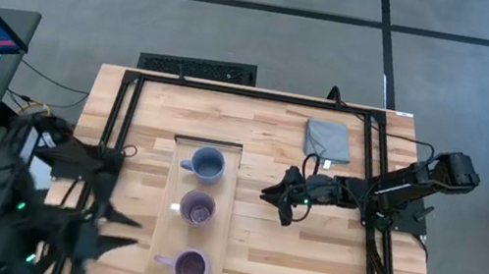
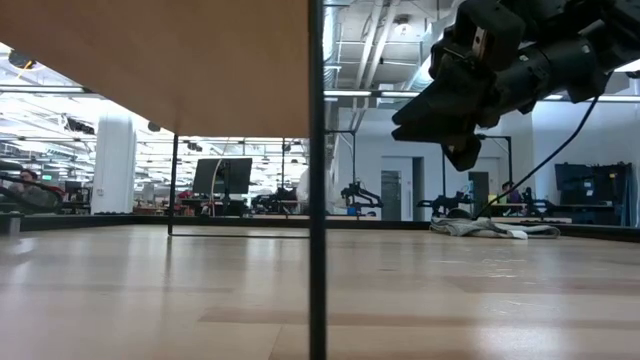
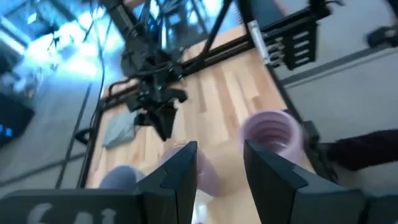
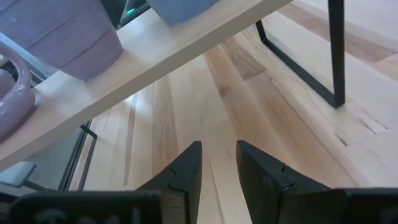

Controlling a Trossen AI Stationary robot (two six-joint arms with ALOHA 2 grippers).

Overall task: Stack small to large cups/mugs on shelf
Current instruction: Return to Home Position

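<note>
The pale wooden shelf [image 1: 179,186] stands on thin dark legs in the middle of the table. Three mugs stand in a row on it: a blue-grey one [image 1: 207,164] at the far end, a purple one [image 1: 198,208] in the middle and a purple one [image 1: 191,267] at the near end. My right gripper [image 1: 279,199] is open and empty, above the table just right of the shelf; its wrist view looks under the shelf board [image 4: 155,68]. My left gripper [image 1: 124,233] is open and empty, left of the shelf near the near mug [image 3: 272,134].
A grey folded cloth [image 1: 327,141] lies at the far right of the table and also shows in the low view [image 2: 490,228]. Dark frame rails [image 1: 117,126] run along the table's left, far and right sides. A shelf leg [image 2: 316,200] stands close in the low view.
</note>
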